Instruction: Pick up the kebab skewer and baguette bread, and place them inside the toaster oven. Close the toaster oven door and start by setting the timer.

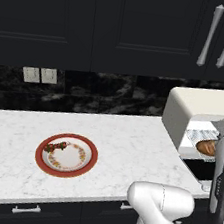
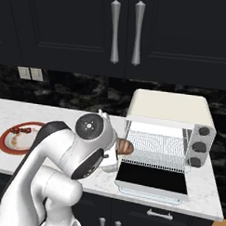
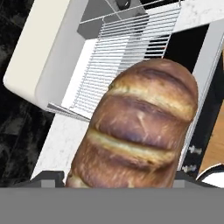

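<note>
While black cabinets (image 1: 121,24) hang over the marble counter (image 1: 130,137), the toaster oven (image 2: 168,119) stands with its door (image 2: 151,179) dropped flat. From the left base, the kebab skewer (image 1: 54,147) lies on a red-rimmed plate (image 1: 66,155). Bent low beside the oven mouth, the gripper (image 3: 120,177) clamps the baguette bread (image 3: 140,127) before the wire rack (image 3: 120,52).

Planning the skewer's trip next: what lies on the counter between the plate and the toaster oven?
Nothing: in the left base view the white marble counter runs bare from the red-rimmed plate, where the kebab skewer lies, to the toaster oven.
</note>
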You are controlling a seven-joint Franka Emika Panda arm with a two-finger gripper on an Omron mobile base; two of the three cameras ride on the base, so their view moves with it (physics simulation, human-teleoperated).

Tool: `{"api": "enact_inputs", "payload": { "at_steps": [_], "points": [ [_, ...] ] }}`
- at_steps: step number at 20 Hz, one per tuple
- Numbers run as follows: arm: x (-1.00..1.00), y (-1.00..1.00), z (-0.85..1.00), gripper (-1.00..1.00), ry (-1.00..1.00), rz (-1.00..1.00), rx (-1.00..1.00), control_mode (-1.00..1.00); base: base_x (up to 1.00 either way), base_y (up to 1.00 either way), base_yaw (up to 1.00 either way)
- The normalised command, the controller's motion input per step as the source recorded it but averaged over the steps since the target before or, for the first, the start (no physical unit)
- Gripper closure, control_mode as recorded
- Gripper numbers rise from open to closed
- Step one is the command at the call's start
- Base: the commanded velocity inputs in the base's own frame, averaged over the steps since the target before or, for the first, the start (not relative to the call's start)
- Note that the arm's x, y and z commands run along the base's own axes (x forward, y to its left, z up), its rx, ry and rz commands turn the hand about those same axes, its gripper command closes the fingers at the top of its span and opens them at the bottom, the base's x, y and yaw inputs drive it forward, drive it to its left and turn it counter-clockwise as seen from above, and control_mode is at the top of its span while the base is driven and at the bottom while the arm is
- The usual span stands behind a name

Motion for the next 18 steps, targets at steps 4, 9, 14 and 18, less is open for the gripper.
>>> {"api": "enact_inputs", "payload": {
  "at_steps": [4, 9, 14, 18],
  "points": [
    [-0.01, -0.68, 0.01, 1.00, -0.12, -0.04, 0.00, -1.00, 0.00, 0.00, 0.00],
    [0.30, -0.64, 0.00, 1.00, -0.01, -0.05, 0.00, -1.00, 0.00, 0.00, 0.00],
    [0.53, -0.42, -0.04, 1.00, 0.00, 0.00, 0.00, -1.00, 0.00, 0.00, 0.00],
    [0.45, -0.30, -0.22, 1.00, 0.00, 0.00, 0.00, -1.00, 0.00, 0.00, 0.00]
  ]
}}
